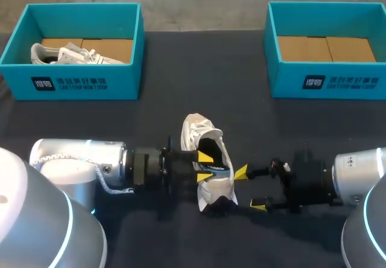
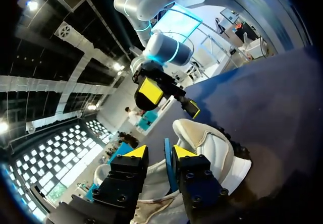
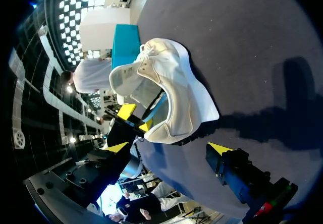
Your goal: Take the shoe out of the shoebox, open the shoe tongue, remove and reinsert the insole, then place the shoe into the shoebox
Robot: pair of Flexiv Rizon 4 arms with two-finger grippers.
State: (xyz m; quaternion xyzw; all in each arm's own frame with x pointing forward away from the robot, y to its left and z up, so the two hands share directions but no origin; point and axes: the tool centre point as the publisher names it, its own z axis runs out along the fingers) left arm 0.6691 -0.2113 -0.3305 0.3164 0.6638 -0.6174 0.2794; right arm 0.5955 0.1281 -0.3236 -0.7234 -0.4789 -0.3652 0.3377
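White low-top shoe [image 1: 210, 189] lies on the dark cloth tabletop [image 1: 199, 69] between the two arms, out of both boxes, toe end pointing toward the boxes and opening facing up. Thin blue insole [image 2: 167, 163] stands on edge in the opening, partly lifted from the footbed by the look of it. Left pincer [image 1: 204, 166] sits right at the opening with the insole edge in its gap, and I cannot tell whether it is actually clamped on it. Right pincer [image 1: 250, 189] is spread wide and holds nothing, just beside the heel end, not touching.

Teal open cardboard shoebox on the left [image 1: 84, 81] has a second white shoe [image 1: 72, 54] in it. Matching teal shoebox on the right [image 1: 325, 81] shows only its brown cardboard floor. Both are well apart from the shoe.

Step in hand is probably insole removal, with reinsertion and boxing not yet done.

Handling, as a judgement: the shoe looks light, with a soft upper that collapses and will slide on the cloth if pulled one-sided. The insole looks thin and floppy, so it will bend and could snag on the collar. Best hold on the insole is its heel edge. Best hold on the shoe is the stiffer heel counter or sole rim, not the tongue or laces, so the empty right pincer could steady it there
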